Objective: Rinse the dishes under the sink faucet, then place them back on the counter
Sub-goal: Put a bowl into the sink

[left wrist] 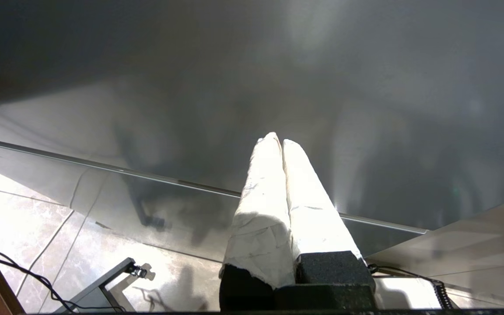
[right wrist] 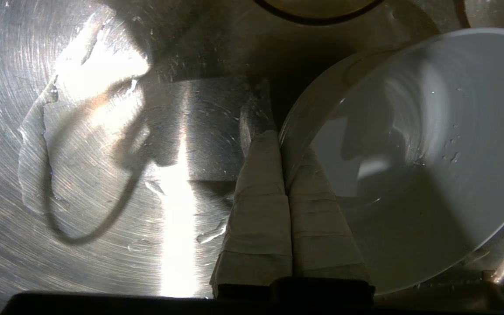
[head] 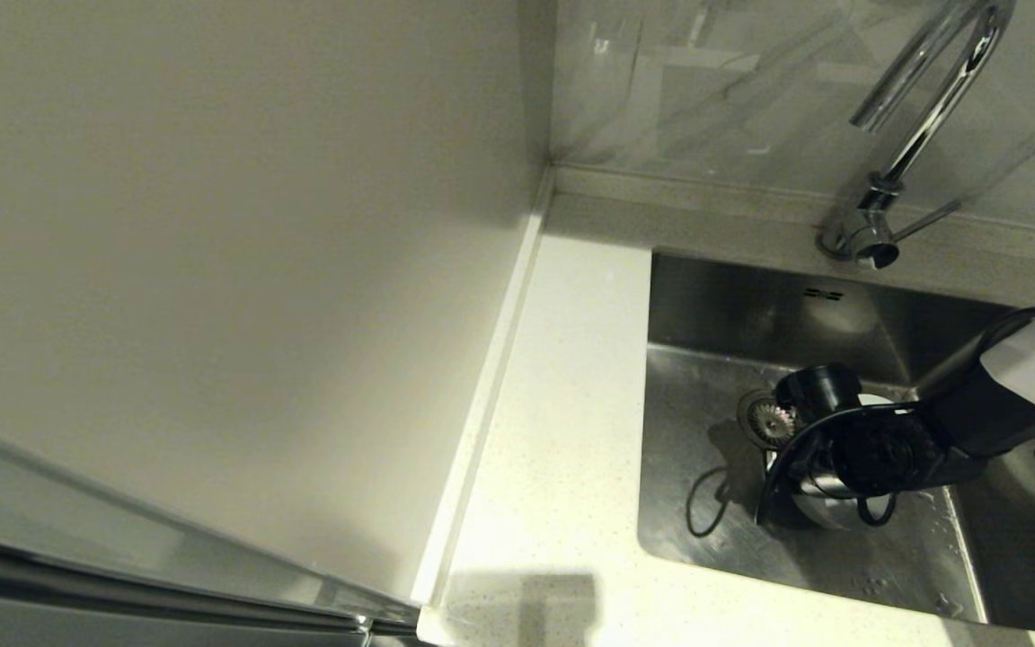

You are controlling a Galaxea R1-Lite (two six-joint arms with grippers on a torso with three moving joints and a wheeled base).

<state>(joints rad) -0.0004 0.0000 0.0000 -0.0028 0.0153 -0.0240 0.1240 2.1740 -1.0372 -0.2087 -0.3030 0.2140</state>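
White bowl in the sink is mostly hidden behind the right tool, clamped on its rim; left tool clenched, empty.

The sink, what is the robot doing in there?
The robot's right pincer is down inside the steel sink, shut on the rim of a white bowl, holding it tilted near the drain. The bowl has water drops in it. No water is running from the faucet. The left pincer is shut and parked away from the sink.
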